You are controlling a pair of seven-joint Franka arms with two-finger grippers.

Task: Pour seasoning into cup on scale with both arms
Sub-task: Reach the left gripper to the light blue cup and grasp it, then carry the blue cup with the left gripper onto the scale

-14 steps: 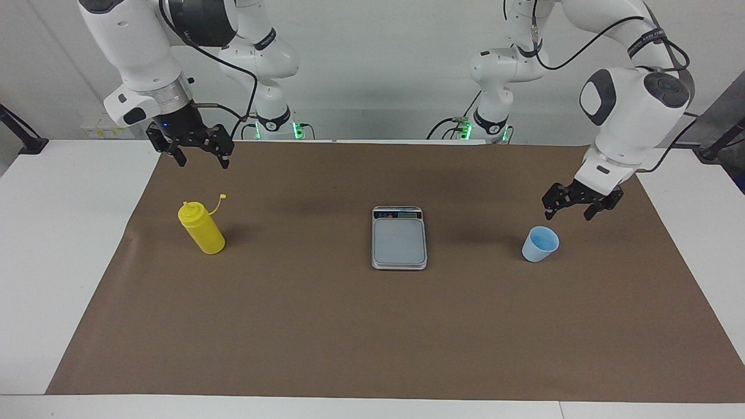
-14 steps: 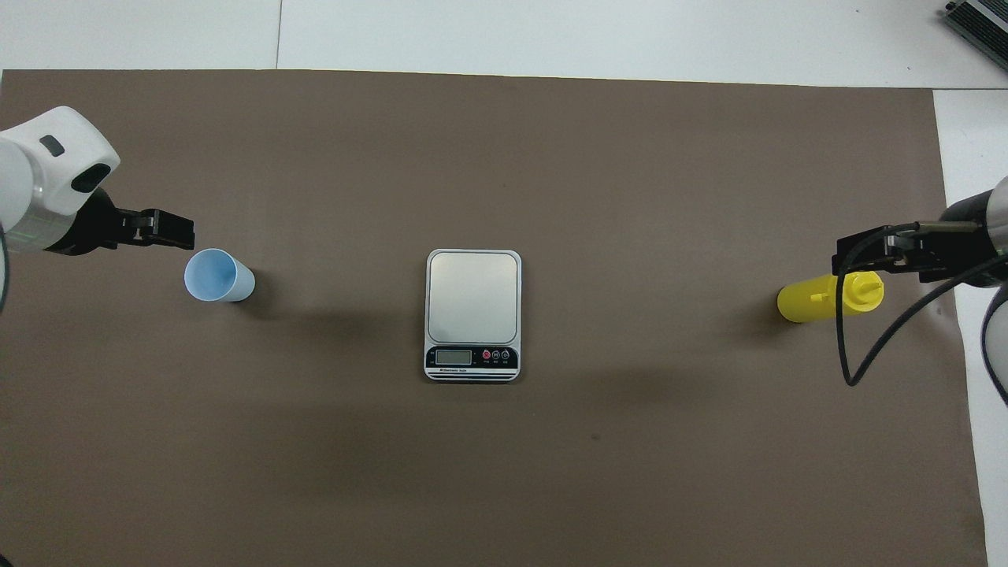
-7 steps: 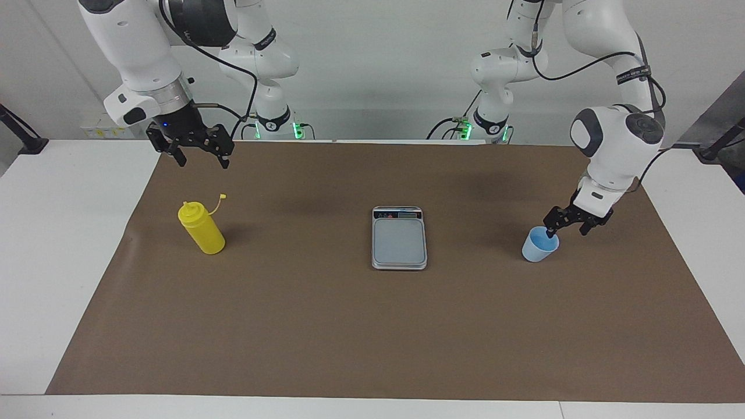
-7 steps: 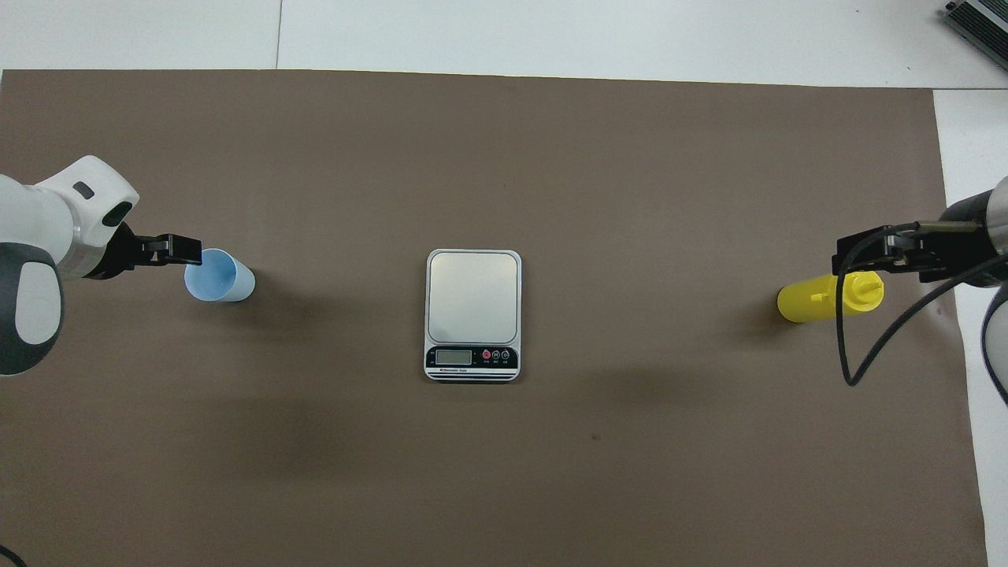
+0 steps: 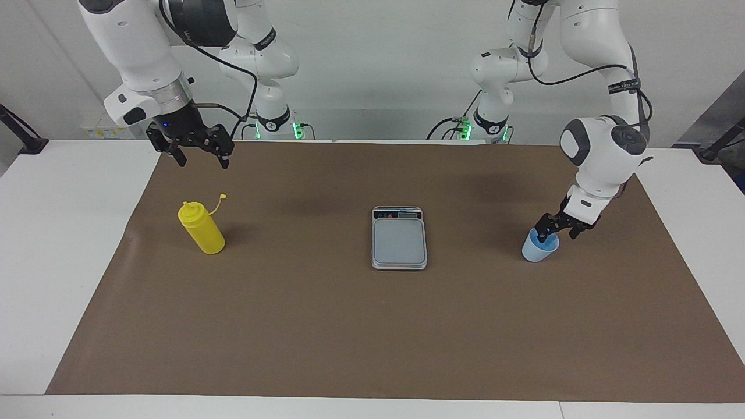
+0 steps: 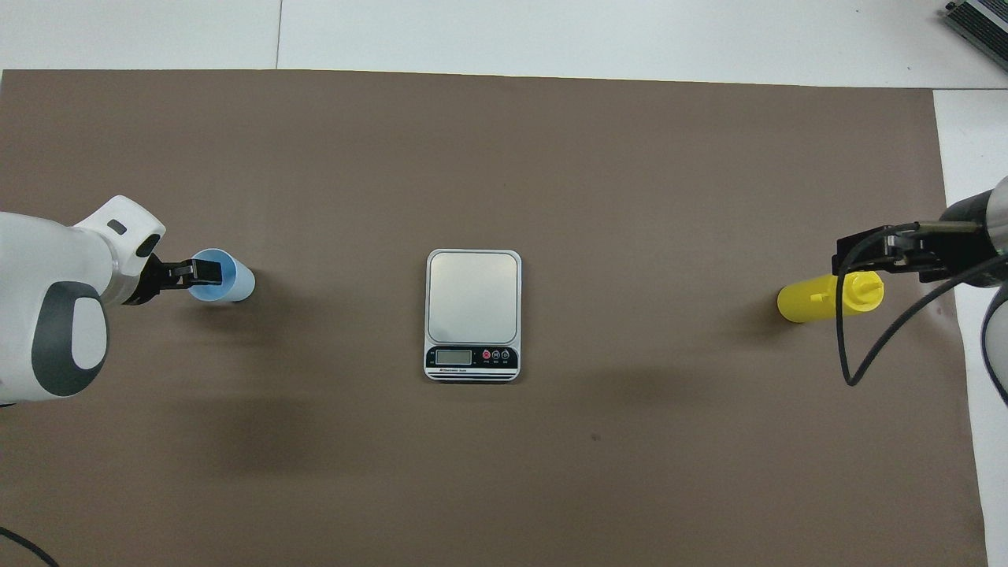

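Note:
The light blue cup (image 5: 536, 250) (image 6: 233, 280) stands upright on the brown mat toward the left arm's end of the table. My left gripper (image 5: 557, 234) (image 6: 203, 272) is down at the cup and open, one finger inside the rim and the other outside it. The grey scale (image 5: 399, 240) (image 6: 472, 299) lies at mid-table with nothing on it. The yellow seasoning bottle (image 5: 202, 230) (image 6: 819, 300) stands upright toward the right arm's end, its cap hanging off on its tether. My right gripper (image 5: 199, 154) (image 6: 849, 252) hangs open in the air by the bottle, apart from it.
A brown mat (image 5: 372, 326) covers most of the white table (image 5: 52, 244). A dark device (image 6: 976, 20) sits at the table's corner farthest from the robots, at the right arm's end.
My left gripper came down and over to the cup until its fingers straddle the rim. The right arm, the bottle, the cup and the scale stayed put.

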